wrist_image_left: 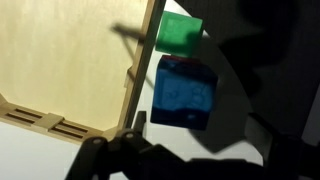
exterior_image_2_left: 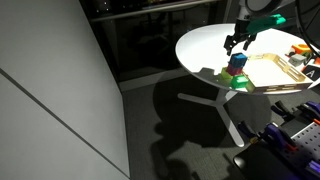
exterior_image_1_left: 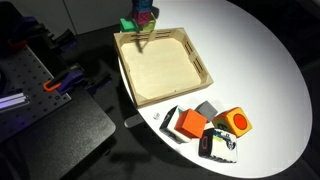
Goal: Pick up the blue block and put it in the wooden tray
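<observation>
Wrist view: your gripper (wrist_image_left: 190, 165), spread wide and empty, over the blue block (wrist_image_left: 183, 92) beside the wooden tray (wrist_image_left: 70, 60); only in an exterior view does the gripper (exterior_image_2_left: 238, 42) show clear above it.

Dim room, hard shadows, blurry wrist view

Blue block (wrist_image_left: 183, 92): plain mid-blue cube, directly under my gripper (exterior_image_2_left: 238, 44), a bit skewed to my fingers. It's outside the tray, just beside its rim. It rests on a red block. Wooden tray (wrist_image_left: 70, 60): pale wood, shallow, square, low raised rim, lying flat, left of the block in wrist view.
</observation>
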